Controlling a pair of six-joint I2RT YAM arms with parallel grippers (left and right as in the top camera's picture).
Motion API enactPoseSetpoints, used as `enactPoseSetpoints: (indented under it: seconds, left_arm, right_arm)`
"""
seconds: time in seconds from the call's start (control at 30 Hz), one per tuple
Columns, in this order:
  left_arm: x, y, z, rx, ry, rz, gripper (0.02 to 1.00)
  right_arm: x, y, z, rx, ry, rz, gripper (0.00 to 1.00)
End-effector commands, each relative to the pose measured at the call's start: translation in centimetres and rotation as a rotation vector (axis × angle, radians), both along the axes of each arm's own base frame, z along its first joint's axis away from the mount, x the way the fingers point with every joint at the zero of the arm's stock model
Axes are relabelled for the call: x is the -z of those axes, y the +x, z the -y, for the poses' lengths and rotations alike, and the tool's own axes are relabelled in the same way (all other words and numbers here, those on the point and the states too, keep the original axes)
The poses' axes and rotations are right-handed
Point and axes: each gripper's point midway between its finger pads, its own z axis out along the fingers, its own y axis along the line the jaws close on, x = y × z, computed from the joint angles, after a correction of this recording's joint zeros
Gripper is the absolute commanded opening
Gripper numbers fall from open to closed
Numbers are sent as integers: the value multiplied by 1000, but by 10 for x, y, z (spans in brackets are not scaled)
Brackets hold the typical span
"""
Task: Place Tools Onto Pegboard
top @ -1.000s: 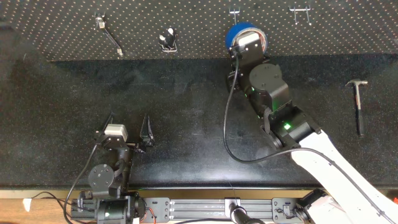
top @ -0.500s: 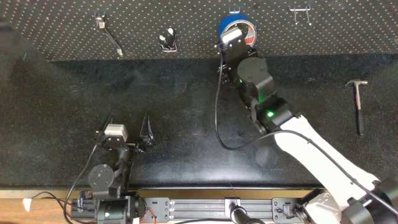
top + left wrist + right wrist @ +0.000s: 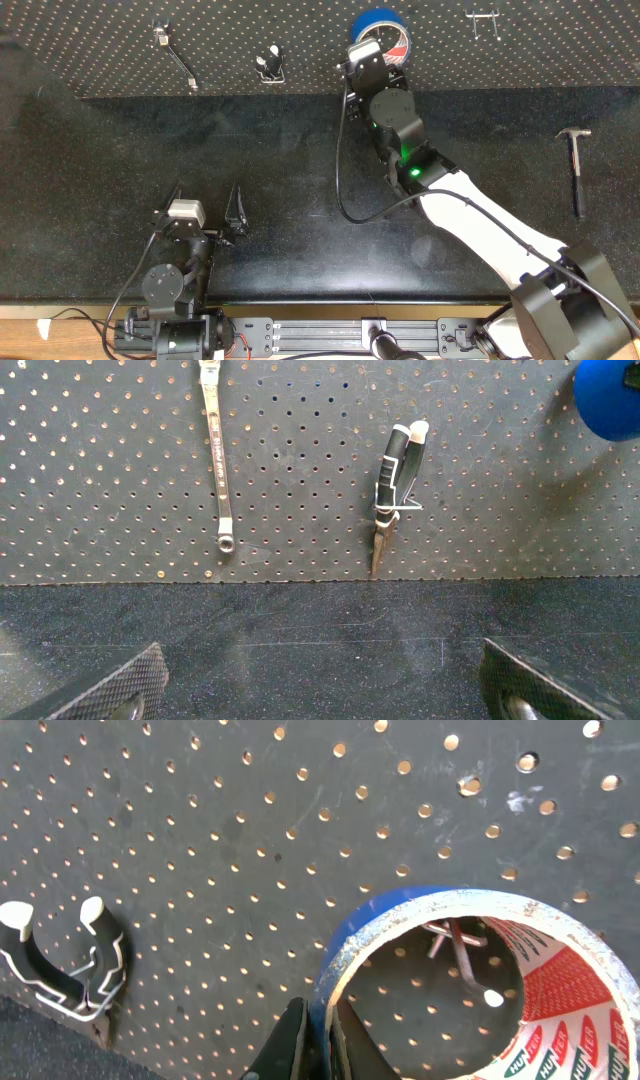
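Since a second earlier, the right arm had stretched farther toward the pegboard [image 3: 300, 40], carrying the blue tape roll [image 3: 388, 24] up and slightly left against the board. The right gripper [image 3: 318, 1032] was clamped on the roll's wall, one finger inside the ring and one outside. In the right wrist view a metal hook [image 3: 455, 945] showed through the roll's hole, so the roll seemed threaded over it, though not yet let go; whether it already rested on the hook could not be told.

To the left on the board hung the pliers [image 3: 395, 485] and, farther left, the wrench [image 3: 217, 455], so two tools were up. A double hook [image 3: 483, 20] right of the roll stood bare. The hammer [image 3: 576, 170] lay on the black table [image 3: 300, 160] at the far right, well apart from both arms, and was probably the last tool to hang.

The left gripper [image 3: 320, 685] sat at near left with its fingers wide apart, holding nothing.
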Motion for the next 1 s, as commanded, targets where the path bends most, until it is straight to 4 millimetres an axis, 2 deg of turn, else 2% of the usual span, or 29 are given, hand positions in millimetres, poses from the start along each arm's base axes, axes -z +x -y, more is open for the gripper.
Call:
enactPoseSetpoints:
  seconds: [0.03,0.27,0.3,0.37,0.4,0.5,0.67,0.77,0.8,0.83,0.9,0.97,1.0]
  left_arm:
    - [0,-1,3,16,1,2,996]
    - [0,-1,3,16,1,2,996]
    - [0,-1,3,16,1,2,996]
    - [0,-1,3,16,1,2,996]
    - [0,-1,3,16,1,2,996]
    - [0,-1,3,16,1,2,996]
    - [0,-1,3,16,1,2,996]
    - [0,-1,3,16,1,2,996]
    - [0,-1,3,16,1,2,996]
    - [0,-1,3,16,1,2,996]
    - [0,-1,3,16,1,2,996]
    - [0,-1,3,16,1,2,996]
    - [0,-1,3,16,1,2,996]
  right_arm:
    - [3,8,-2,18,-6,29,75]
    - [5,9,-3,17,-3,31,88]
    - [5,9,-3,16,-3,31,161]
    - [5,9,-5,6,-2,30,169]
    - [5,9,-5,6,-2,30,229]
    - [6,8,-6,3,-6,23,237]
    - [4,-11,-9,-27,-43,-34,251]
    - [0,-32,-7,-55,-77,-94,314]
    - [0,-40,-8,-84,-86,-118,349]
    - [0,-50,-7,-117,-97,-150,459]
    - [-1,-76,-4,-188,-116,-219,772]
    - [3,-98,4,-235,-108,-305,993]
    - [8,-111,11,-252,-67,-381,993]
